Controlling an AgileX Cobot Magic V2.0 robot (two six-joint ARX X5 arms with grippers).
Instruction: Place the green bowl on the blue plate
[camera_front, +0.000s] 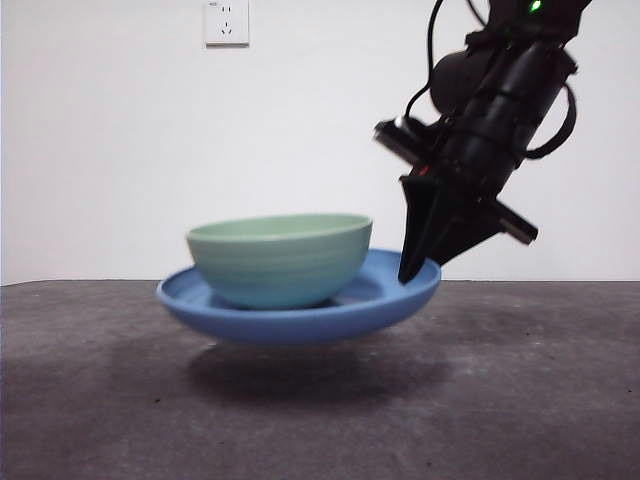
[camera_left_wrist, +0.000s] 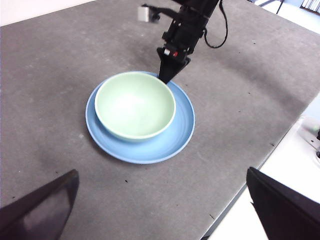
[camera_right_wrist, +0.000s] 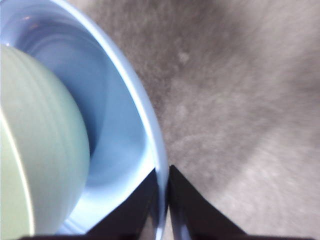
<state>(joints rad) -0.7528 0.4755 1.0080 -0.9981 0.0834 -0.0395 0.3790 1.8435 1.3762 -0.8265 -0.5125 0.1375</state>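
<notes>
The right gripper (camera_front: 412, 268) is pinching the rim of the blue plate (camera_front: 300, 318) between its two jaws, and in the right wrist view the rim is running straight through the narrow gap between them. The plate is hanging clear of the grey table (camera_front: 520, 400), casting a shadow beneath. The green bowl (camera_front: 280, 258) is sitting inside the plate, toward the side away from the clamped edge; its foot is hiding behind the plate's raised rim. The left gripper (camera_left_wrist: 165, 210) is hovering well apart with jaws spread wide, only their tips showing at the frame's edge.
</notes>
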